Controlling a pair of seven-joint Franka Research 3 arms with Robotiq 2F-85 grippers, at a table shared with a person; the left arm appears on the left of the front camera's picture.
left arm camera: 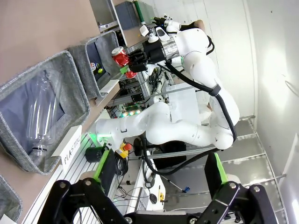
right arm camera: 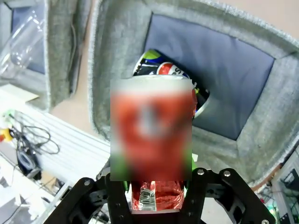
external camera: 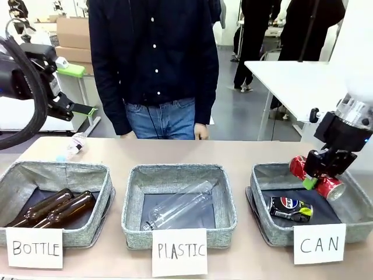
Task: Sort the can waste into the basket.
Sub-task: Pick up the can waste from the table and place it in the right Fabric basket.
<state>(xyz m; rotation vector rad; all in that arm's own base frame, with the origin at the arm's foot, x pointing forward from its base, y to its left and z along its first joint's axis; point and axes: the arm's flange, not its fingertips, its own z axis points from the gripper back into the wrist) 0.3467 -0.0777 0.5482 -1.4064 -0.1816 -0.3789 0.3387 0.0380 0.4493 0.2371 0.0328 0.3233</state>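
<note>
At the right of the front view, the right gripper [external camera: 319, 175] has its jaws clenched on the red can [external camera: 317, 177], held above the CAN basket [external camera: 265, 224]. The black can [external camera: 289, 208] lies on the basket's dark bottom. At upper left, the left gripper [external camera: 87, 109] hangs over the worktop [external camera: 116, 259], jaws released.
</note>
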